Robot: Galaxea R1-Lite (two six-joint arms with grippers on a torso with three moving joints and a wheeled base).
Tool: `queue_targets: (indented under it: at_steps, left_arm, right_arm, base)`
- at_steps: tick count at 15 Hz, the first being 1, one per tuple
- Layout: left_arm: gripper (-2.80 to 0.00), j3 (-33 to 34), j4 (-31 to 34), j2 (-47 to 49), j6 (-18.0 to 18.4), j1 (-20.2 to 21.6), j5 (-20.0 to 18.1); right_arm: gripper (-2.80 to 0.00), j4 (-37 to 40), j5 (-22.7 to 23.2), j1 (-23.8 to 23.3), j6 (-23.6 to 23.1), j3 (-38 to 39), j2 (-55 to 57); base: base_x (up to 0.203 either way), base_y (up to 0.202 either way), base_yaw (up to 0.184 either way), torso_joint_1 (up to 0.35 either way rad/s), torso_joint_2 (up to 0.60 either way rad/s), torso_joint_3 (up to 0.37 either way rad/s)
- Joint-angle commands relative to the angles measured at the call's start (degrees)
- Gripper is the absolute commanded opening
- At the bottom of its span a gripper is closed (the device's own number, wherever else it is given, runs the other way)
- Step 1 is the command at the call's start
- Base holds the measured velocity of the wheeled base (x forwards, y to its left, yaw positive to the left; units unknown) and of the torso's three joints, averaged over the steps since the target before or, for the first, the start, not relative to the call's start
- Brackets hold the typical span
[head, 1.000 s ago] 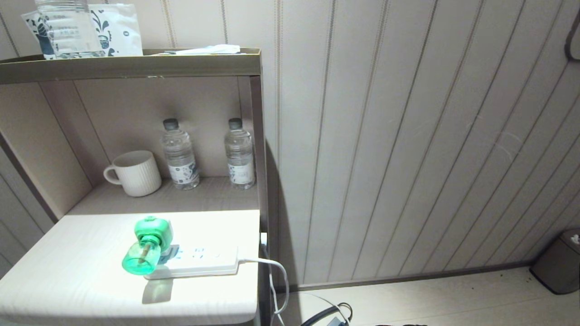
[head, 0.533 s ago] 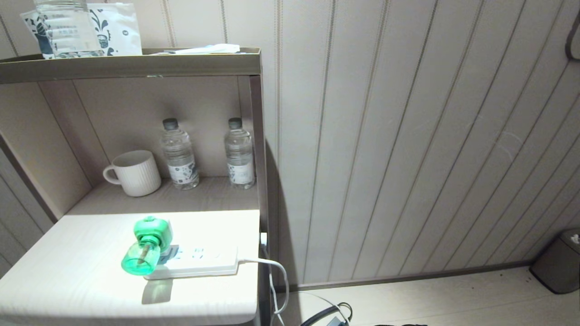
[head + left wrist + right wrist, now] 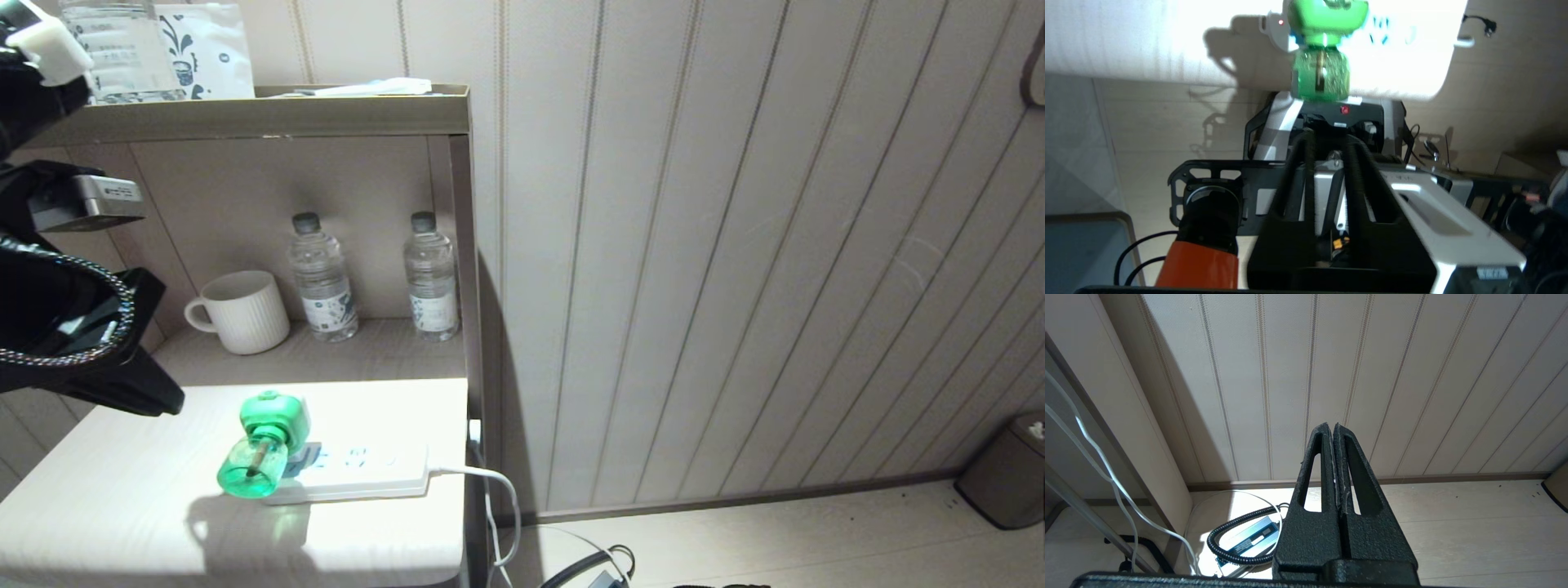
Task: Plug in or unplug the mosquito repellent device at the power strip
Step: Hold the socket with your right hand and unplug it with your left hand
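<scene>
Repellent device point(image 3: 263, 445) sits plugged into the strip point(image 3: 351, 474) on the counter point(image 3: 122, 498), bottle jutting off the strip's left end. Left claw point(image 3: 1327, 134) hovers up and to the left of it, jaws a crack apart, nothing in them. Right claw point(image 3: 1334, 435) hangs clenched, parked by the wall. Looks light, smooth plastic; I'd grab the stiff cap, not the slick bottle.

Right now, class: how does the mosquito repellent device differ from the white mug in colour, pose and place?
The mosquito repellent device is translucent green; the mug is opaque white. The device tilts at the power strip, while the mug stands upright. The device sits on the brightly lit front surface; the mug stands farther back in the shelf recess.
</scene>
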Motion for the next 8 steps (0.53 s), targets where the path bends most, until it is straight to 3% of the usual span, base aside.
queue_targets:
  at_steps: [1, 8]
  left_arm:
    - [0.00, 0.0, -0.2, 3.8, -1.0, -0.1, 1.0]
    - [0.00, 0.6, -2.3, 11.0, -5.8, -2.9, 3.1]
  right_arm:
    - [-2.80, 0.0, 0.0, 0.0, 0.0, 0.0, 0.0]
    - [-2.80, 0.0, 0.0, 0.0, 0.0, 0.0, 0.0]
  base:
    - [0.000, 0.000, 0.000, 0.000, 0.00, 0.000]
    - [0.000, 0.000, 0.000, 0.000, 0.00, 0.000]
